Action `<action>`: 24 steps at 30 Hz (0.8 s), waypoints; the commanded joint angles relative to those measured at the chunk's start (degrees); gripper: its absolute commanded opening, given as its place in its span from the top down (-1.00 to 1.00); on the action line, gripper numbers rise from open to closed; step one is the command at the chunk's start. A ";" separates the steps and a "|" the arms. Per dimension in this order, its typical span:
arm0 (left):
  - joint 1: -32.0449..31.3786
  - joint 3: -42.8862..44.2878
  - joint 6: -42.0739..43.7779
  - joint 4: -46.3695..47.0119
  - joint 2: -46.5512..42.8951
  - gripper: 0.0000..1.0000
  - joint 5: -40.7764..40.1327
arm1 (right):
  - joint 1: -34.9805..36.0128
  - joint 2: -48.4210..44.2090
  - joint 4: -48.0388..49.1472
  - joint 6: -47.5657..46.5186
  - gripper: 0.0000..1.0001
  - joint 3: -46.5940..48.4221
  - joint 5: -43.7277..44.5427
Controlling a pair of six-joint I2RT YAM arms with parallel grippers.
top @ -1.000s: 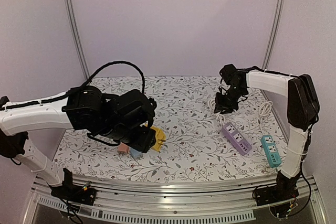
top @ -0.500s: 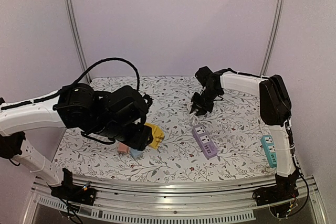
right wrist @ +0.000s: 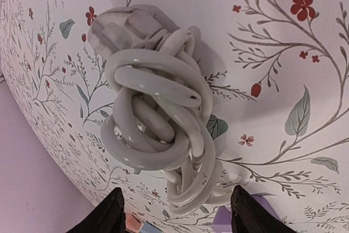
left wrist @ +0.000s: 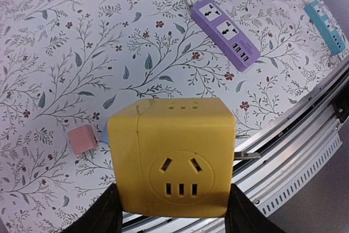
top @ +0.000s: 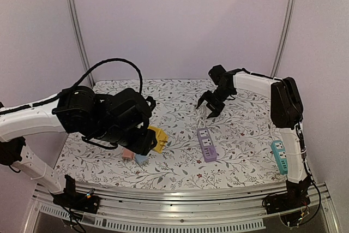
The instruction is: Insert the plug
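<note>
Left of the purple power strip (top: 206, 143), the left tool (left wrist: 172, 211) pinches the yellow cube plug (left wrist: 172, 151) between its fingers. Metal prongs jut from one side of the plug, and a small pink cube (left wrist: 82, 138) lies on the tabletop (top: 180, 162) close by. Just beyond the strip's far end lies its coiled white cord (right wrist: 158, 135), and the right tool (right wrist: 180, 214) hovers over that coil with its fingers spread.
</note>
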 commanded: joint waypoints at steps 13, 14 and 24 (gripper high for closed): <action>-0.47 -4.55 18.21 13.26 -8.01 0.30 -8.77 | 0.79 -17.78 0.56 -19.04 -0.92 -3.13 -8.11; -0.47 -5.44 20.17 14.98 -9.12 0.30 -9.83 | 0.96 -20.13 2.41 -19.64 -0.92 -5.24 -11.16; -0.56 -11.79 36.95 29.14 -15.34 0.31 -9.32 | 6.56 -35.44 12.52 -18.19 -0.92 -16.01 -26.43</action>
